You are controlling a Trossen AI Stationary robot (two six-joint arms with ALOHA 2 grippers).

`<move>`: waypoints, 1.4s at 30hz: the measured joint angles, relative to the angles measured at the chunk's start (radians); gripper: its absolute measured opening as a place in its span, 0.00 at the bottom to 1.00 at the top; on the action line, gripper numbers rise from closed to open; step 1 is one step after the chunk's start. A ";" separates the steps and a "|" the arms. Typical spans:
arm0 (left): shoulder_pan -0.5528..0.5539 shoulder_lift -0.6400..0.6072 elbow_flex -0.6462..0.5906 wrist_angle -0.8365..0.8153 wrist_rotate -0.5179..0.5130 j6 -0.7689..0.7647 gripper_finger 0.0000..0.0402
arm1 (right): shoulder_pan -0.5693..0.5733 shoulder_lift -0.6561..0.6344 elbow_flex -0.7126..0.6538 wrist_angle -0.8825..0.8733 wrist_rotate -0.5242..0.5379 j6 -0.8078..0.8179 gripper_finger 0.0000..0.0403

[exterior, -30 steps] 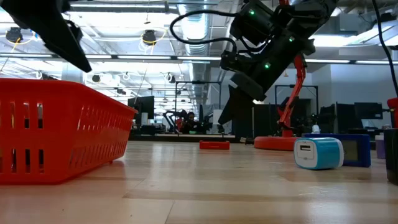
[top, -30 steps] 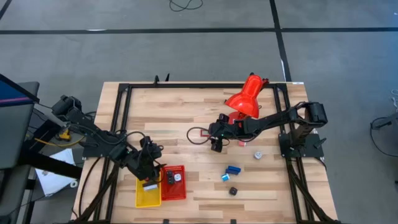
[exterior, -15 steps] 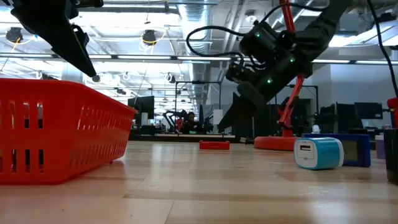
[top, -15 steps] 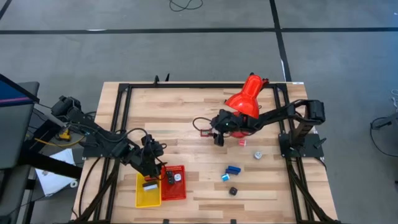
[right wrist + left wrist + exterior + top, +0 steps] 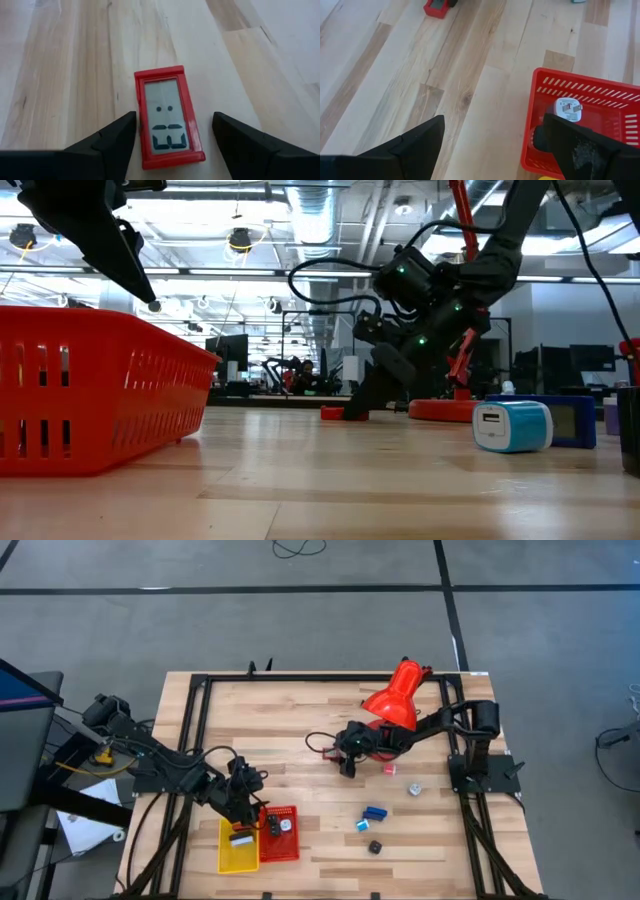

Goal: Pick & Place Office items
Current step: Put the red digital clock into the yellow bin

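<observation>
Red digital clock (image 5: 167,117) between the right tool's (image 5: 172,150) spread fingers, not gripped, left tool (image 5: 492,145) released over red tray (image 5: 600,92)

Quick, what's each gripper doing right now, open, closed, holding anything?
Left gripper: open, empty, above the red tray.
Right gripper: open, straddling the small red digital clock on the table, not yet gripping it.

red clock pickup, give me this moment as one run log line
right gripper: open, straddling red clock flat on table | left gripper: open, above red tray | clock not yet gripped
</observation>
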 joint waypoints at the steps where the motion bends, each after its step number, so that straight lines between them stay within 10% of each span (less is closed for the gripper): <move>1: 0.000 0.000 0.000 0.000 0.000 0.000 0.83 | 0.003 0.000 0.000 -0.002 0.001 0.003 0.61; 8: 0.016 0.000 0.000 0.011 -0.001 -0.004 0.83 | 0.022 -0.015 -0.003 -0.019 0.013 -0.018 0.35; 23: 0.230 0.000 0.000 0.208 0.266 0.008 0.83 | 0.294 -0.150 0.067 -0.161 0.306 -0.106 0.35; 30: 0.364 0.000 0.000 0.372 0.452 0.092 0.83 | 0.470 -0.141 0.287 -0.325 0.486 -0.255 0.35; 42: 0.403 0.042 0.000 0.428 0.656 0.124 0.83 | 0.503 0.041 0.648 -0.528 0.498 -0.473 0.35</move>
